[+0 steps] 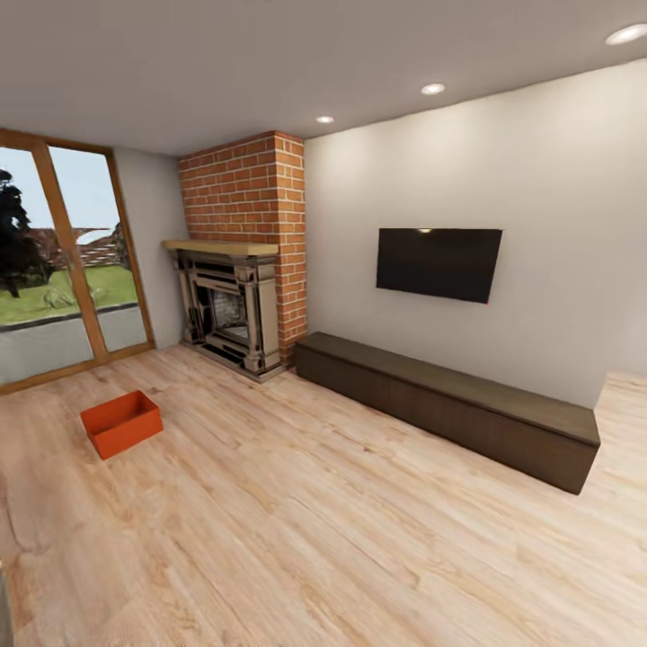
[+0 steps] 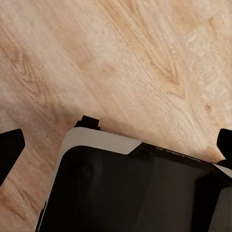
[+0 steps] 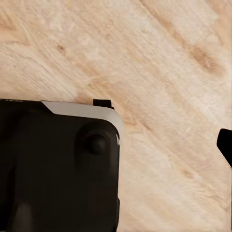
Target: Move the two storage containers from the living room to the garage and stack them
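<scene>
I'm barely started: one orange bin sits untouched on the living room floor, garage unseen. Both grippers look spread apart, holding nothing.

- 1 storage container shows in the head view: an orange-red rectangular bin, lidless, with low straight walls and an empty inside.
- It sits upright and flat on the living room's light wood plank flooring, turned at an angle to the planks.
- It lies at the left of the scene, towards the far side, in front of the wood-framed glass doors and left of the brick fireplace, apart from both.
</scene>
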